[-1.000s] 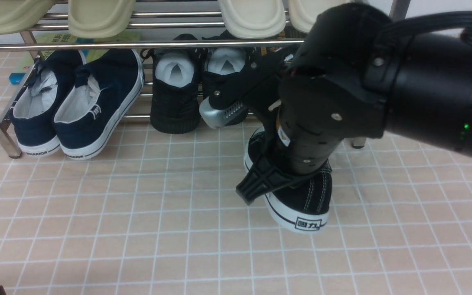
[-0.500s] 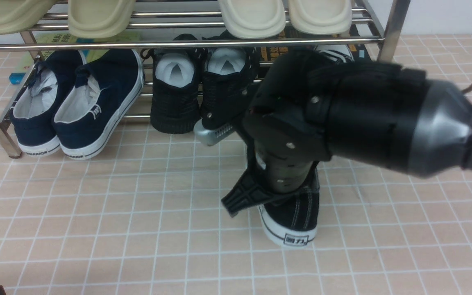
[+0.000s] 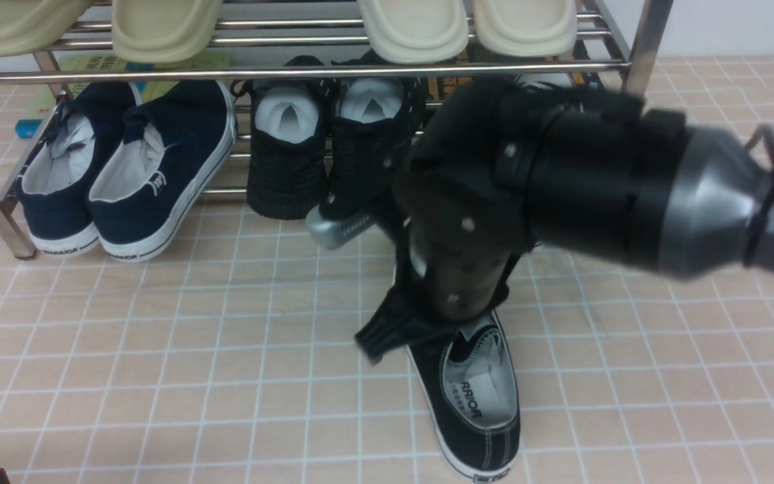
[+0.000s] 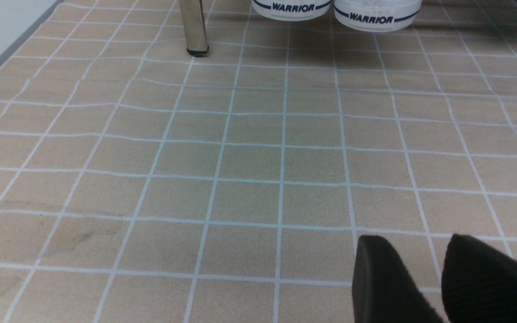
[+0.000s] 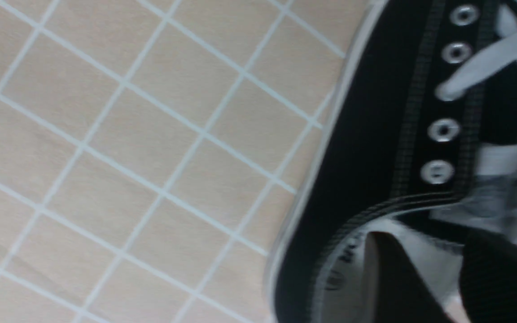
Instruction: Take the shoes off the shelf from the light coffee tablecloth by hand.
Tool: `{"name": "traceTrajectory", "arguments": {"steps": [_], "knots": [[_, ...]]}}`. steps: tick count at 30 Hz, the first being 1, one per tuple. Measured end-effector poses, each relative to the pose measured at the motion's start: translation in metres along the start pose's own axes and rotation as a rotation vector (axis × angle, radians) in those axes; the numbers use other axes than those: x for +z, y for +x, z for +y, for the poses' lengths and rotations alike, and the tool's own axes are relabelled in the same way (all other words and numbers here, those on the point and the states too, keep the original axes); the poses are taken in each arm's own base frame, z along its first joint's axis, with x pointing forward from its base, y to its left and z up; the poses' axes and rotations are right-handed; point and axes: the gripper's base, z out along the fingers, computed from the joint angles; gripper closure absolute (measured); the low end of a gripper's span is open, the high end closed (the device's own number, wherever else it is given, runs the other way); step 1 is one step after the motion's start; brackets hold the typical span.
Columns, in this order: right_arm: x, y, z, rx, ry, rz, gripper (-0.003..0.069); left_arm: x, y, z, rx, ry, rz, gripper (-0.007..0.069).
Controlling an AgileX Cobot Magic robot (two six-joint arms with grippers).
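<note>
One black canvas shoe [image 3: 474,403] with a white sole lies flat on the light coffee tablecloth [image 3: 158,370], heel nearest me and opening up. My right gripper [image 3: 420,329] hovers over its tongue end. In the right wrist view the shoe [image 5: 375,134] shows its eyelets and white laces, and the right gripper [image 5: 420,242] is open, its fingers apart above the grey insole and gripping nothing. A sliver of a white-laced shoe [image 3: 548,82] shows on the chrome shelf [image 3: 226,72] behind my right arm. My left gripper [image 4: 413,244] is open just above the bare tablecloth [image 4: 195,157].
On the shelf's lower tier sit a navy white-soled pair [image 3: 125,168] and an all-black mesh pair [image 3: 330,148]. Beige slippers [image 3: 414,27] rest on the upper tier. A shelf leg [image 4: 194,27] and the navy heels [image 4: 335,9] stand ahead of my left gripper.
My right arm has come toward me and down with the shoe. The shoe, held tilted before, now lies flat on the cloth, and the jaws have parted from it.
</note>
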Motion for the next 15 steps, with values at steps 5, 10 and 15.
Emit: {"name": "traceTrajectory", "arguments": {"steps": [5, 10, 15], "knots": [[-0.014, -0.023, -0.047, 0.113, 0.019, -0.050, 0.0658, 0.000, 0.000, 0.000, 0.000, 0.000, 0.000, 0.0385], [-0.018, -0.033, -0.092, 0.228, 0.032, -0.087, 0.0665, 0.000, 0.000, 0.000, 0.000, 0.000, 0.000, 0.0385], [-0.014, -0.038, -0.112, 0.276, 0.036, -0.134, 0.0591, 0.000, 0.000, 0.000, 0.000, 0.000, 0.000, 0.0385]]}}
